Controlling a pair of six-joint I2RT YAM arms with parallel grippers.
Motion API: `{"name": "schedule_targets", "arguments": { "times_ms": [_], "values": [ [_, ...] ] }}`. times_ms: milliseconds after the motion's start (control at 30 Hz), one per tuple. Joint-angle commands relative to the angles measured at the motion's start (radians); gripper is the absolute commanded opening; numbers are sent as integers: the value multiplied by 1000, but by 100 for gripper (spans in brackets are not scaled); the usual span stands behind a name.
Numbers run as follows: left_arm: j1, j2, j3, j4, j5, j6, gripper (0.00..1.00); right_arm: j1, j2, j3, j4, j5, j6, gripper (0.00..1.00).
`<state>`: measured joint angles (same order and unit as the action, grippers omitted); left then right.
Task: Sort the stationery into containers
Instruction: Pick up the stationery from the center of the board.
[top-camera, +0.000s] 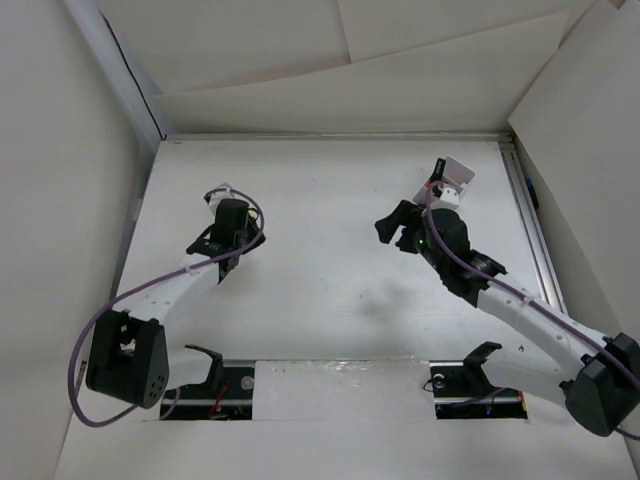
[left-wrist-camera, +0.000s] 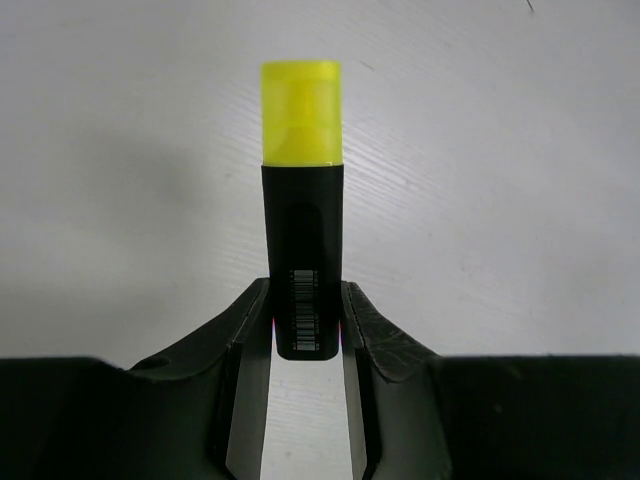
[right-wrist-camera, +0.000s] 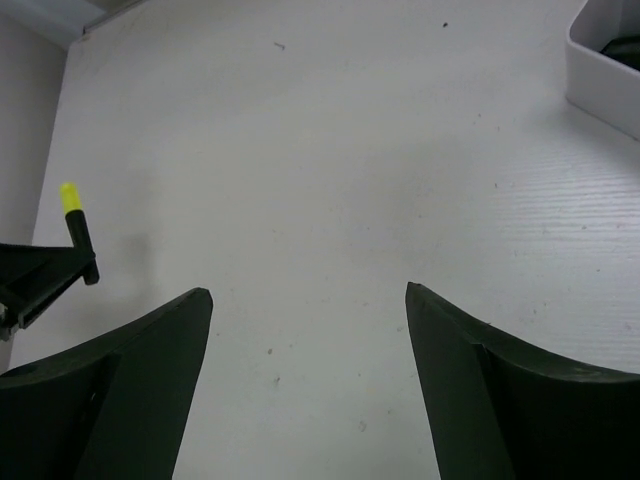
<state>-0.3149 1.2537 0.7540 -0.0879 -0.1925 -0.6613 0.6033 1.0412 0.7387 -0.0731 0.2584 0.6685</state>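
Observation:
A highlighter with a black body and a yellow cap (left-wrist-camera: 303, 230) points away from my left gripper (left-wrist-camera: 305, 320), which is shut on its barcoded rear end just above the white table. The top view shows that gripper (top-camera: 232, 215) at centre left, with the marker itself hidden under it. My right gripper (right-wrist-camera: 308, 290) stands open over bare table with nothing between its fingers, and it sits at centre right (top-camera: 395, 226). Its wrist view shows the yellow highlighter (right-wrist-camera: 72, 205) far left and a corner of the white tray (right-wrist-camera: 598, 75) at top right. The tray (top-camera: 458, 172) lies just beyond the right gripper.
White walls enclose the table on the left, back and right. A metal rail (top-camera: 535, 240) runs along the right edge. Purple cables (top-camera: 150, 290) trail along the left arm. Something dark (right-wrist-camera: 622, 45) lies inside the tray.

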Motion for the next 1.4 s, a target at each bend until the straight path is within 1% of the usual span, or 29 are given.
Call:
{"name": "schedule_targets", "arguments": {
  "times_ms": [0, 67, 100, 167, 200, 300, 333, 433, 467, 567, 700, 767, 833, 933, 967, 1167, 1267, 1300, 1367],
  "values": [
    [-61, -51, -74, 160, 142, 66, 5, -25, 48, 34, 68, -130, -23, 85],
    [-117, -37, -74, 218, 142, 77, 6, -37, 80, 47, 68, -157, -23, 85],
    [-178, -27, -74, 235, 142, 89, 6, -49, 80, 47, 68, -188, -23, 85],
    [-243, -1, -74, 290, 142, 100, 6, -60, 94, 68, 68, -221, -23, 86],
    [-303, 21, -74, 310, 142, 100, 7, -60, 105, 68, 68, -250, -23, 86],
    [-374, 61, -74, 396, 142, 111, 7, -69, 115, 100, 68, -271, -23, 86],
    [-401, 73, -74, 413, 165, 111, 7, -83, 115, 116, 68, -294, -23, 88],
    [-411, 110, -74, 464, 226, 120, 9, -102, 147, 139, 78, -359, -14, 89],
    [-411, 110, -84, 509, 243, 120, 9, -112, 163, 154, 78, -369, -14, 89],
    [-434, 110, -116, 569, 295, 120, 9, -112, 230, 172, 78, -378, -14, 90],
    [-452, 110, -116, 600, 329, 129, 9, -122, 299, 192, 87, -422, 5, 90],
    [-452, 119, -127, 639, 347, 129, 9, -122, 321, 192, 99, -449, 14, 89],
    [-452, 128, -127, 660, 370, 129, 9, -94, 333, 202, 99, -458, 14, 87],
    [-452, 138, -127, 674, 406, 129, 9, -85, 358, 211, 99, -458, 14, 82],
    [-452, 138, -137, 692, 419, 129, 9, -73, 368, 211, 99, -458, 14, 78],
    [-452, 158, -137, 692, 429, 149, 10, -51, 402, 220, 110, -444, 34, 63],
    [-452, 158, -148, 703, 439, 158, 10, -31, 421, 220, 110, -423, 43, 52],
    [-452, 158, -148, 712, 439, 158, 10, -31, 421, 220, 110, -423, 43, 44],
    [-452, 148, -148, 712, 450, 158, 10, -31, 433, 220, 110, -423, 43, 36]
  ]
}}
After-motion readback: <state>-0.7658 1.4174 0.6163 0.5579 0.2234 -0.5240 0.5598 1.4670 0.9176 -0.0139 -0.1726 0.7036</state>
